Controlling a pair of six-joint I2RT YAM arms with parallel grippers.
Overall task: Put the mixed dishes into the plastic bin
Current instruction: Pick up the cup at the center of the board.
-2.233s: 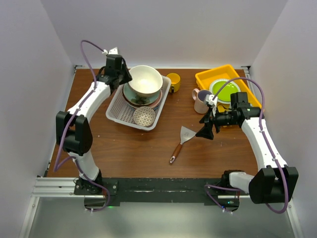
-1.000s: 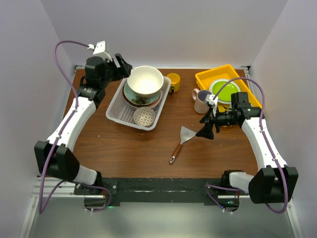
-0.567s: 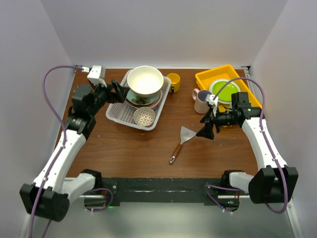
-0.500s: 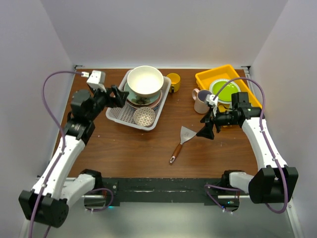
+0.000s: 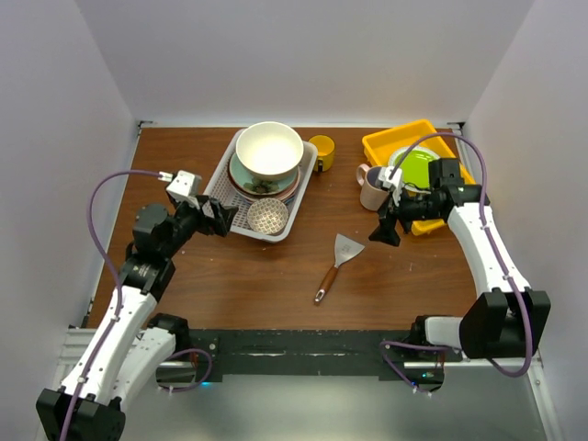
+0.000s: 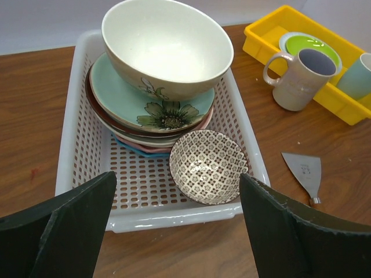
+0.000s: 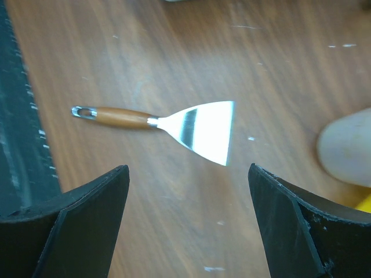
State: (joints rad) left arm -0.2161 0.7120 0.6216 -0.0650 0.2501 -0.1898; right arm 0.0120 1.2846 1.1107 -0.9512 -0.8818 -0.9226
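Just beyond my right gripper (image 5: 386,228) stands the cream mug (image 5: 372,186), well apart from my left gripper (image 5: 219,218); both jaws gape empty.

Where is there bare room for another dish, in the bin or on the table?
In the plastic bin, only the near-left lattice floor, between the plate stack, the small patterned bowl and the walls. On the table, open wood between the bin's near wall and the spatula. Crowded: back right, around the cream mug and yellow tray.
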